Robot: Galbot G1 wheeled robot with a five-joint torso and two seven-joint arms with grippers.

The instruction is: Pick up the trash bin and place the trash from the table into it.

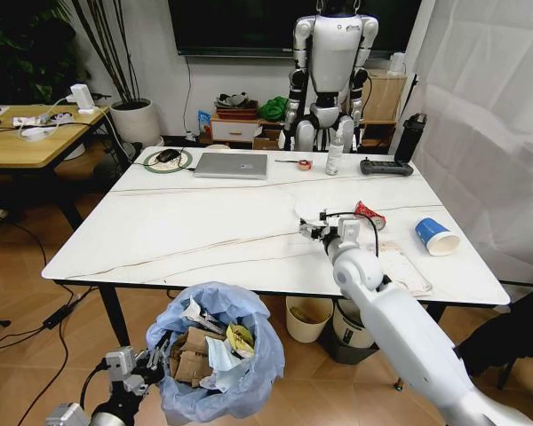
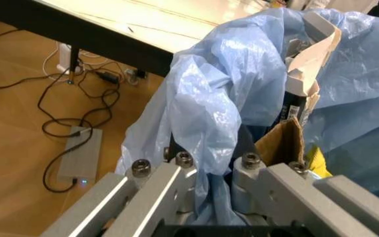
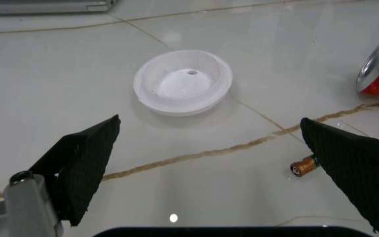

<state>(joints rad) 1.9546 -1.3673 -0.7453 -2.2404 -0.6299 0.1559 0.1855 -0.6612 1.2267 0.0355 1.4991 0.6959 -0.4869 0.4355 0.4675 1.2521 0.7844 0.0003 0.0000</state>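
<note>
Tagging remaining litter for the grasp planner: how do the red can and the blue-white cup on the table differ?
The red can is crushed and lies close to the right gripper, beside its open fingers; the blue-white cup keeps its round shape and lies farther toward the table's right edge. The can is smaller and flatter; the cup's white open mouth shows. Both lie on their sides on the tabletop.

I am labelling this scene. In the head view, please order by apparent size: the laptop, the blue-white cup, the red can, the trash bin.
1. trash bin, nearest the camera, so its lead is partly nearness
2. laptop
3. blue-white cup
4. red can, partly hidden
</note>
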